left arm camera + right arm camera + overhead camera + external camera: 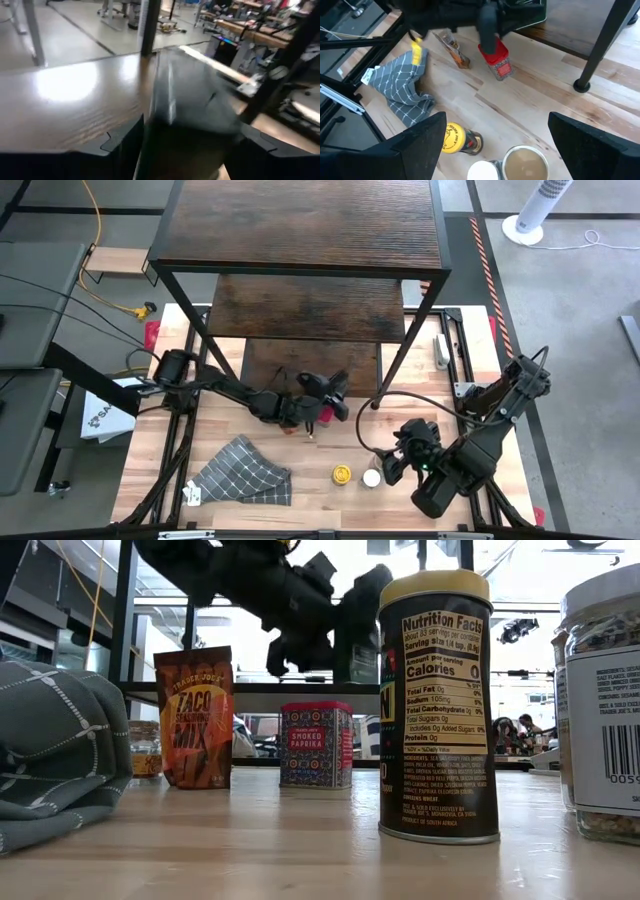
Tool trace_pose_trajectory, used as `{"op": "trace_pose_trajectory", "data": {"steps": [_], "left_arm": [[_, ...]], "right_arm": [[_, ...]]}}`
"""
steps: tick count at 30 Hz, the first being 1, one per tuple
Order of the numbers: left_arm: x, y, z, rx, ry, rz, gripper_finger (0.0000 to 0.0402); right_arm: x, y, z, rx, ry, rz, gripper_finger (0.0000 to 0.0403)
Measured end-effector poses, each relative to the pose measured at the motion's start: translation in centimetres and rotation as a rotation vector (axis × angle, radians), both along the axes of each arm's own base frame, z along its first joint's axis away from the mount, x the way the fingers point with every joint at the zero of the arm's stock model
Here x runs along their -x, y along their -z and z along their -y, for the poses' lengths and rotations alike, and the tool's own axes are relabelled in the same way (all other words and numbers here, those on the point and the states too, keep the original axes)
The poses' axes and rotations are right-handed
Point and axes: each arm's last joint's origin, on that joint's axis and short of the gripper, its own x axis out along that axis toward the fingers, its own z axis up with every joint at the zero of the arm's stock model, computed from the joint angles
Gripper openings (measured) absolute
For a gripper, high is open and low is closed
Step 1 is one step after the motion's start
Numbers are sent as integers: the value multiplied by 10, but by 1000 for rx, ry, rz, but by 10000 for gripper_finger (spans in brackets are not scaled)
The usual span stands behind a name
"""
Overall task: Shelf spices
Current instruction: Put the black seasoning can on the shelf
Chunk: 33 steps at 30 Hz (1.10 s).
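Observation:
The shelf [300,225] stands at the table's far middle. My left gripper [325,395] reaches level to the front edge of its lowest board [75,100]. Its fingers stand wide on either side of a dark jar [195,100], which shows blurred and upright at board height [360,625]. On the table below are a red tin [497,60] and a taco mix pouch [455,50]. Nearer stand a yellow-lidded can [452,137], a white-lidded jar [482,171] and a tan-lidded jar [525,162]. My right gripper [497,120] hovers open above these three. My left gripper has the dark jar [487,22] between its spread fingers, coming level from the table's left. Whether either finger touches the jar, I cannot tell. The jar's base is at the lowest board's front edge [300,688].
A grey checked cloth [240,470] lies crumpled at the near left. The shelf's black front legs [600,45] stand on the table on either side of the left gripper. A small jar [145,750] stands behind the pouch. Bare wood lies between the tin and the near spices.

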Motion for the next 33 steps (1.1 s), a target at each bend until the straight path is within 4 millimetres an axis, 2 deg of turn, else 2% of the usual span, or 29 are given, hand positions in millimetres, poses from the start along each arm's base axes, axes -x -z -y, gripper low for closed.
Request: {"op": "trace_pose_trajectory", "data": {"steps": [7,15,18,21,23,25,26,33], "left_arm": [[12,-33,7,-81,138,-74,229],[37,-65,3,-179,140,-217,229],[48,-74,3,-155,254,-272,225],[61,-76,11,-95,350,-339,187],[69,-74,17,-50,385,-389,128],[73,-69,23,-17,391,-426,49],[73,-64,25,-1,383,-434,25],[45,-31,17,58,325,-376,2]], "right_arm": [[5,-4,6,13,5,-21,346],[7,-7,13,43,14,-28,346],[7,-7,13,45,13,-38,346],[8,-7,14,46,11,-55,346],[9,-7,14,42,12,-62,346],[9,-7,14,42,14,-64,346],[9,-7,14,42,14,-65,346],[8,-6,16,39,20,-73,346]]}}
